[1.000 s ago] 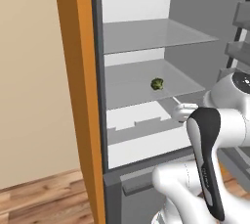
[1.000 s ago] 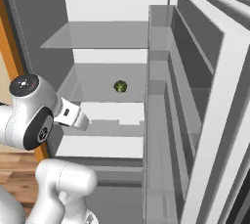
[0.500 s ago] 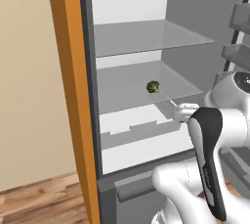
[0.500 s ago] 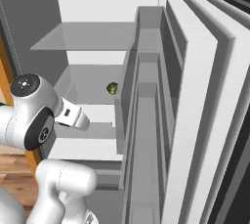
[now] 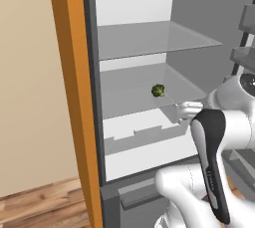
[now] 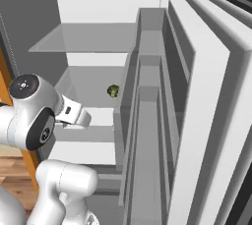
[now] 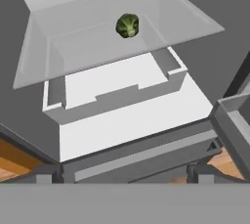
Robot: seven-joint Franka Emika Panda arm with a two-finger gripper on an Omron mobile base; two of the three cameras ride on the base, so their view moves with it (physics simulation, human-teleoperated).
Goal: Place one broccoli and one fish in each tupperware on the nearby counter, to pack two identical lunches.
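Right now the arm is at the open fridge, and the step in hand looks like reaching in for the broccoli. That small green floret sits alone on the middle glass shelf, toward the front and a little right of centre in the left base view; in the hand view it lies beyond the shelf's front edge, up and slightly right of centre. From the right base view it shows just left of the door racks.

The gripper is spread wide and holds nothing. Its two dark tips stand apart at the bottom of the hand view, and it sits outside the fridge, level with the white drawer below the shelf and well short of the broccoli.

To do this step well, the hand probably needs to rise above the shelf's front lip before going in, so the fingers do not strike the glass edge. The upper shelf leaves limited headroom, so a shallow, forward approach seems safer than a steep one. The floret is round and light and could roll if nudged; centring it between the fingers before closing would help. The open door crowds the arm's right side, so the elbow should stay clear of it.
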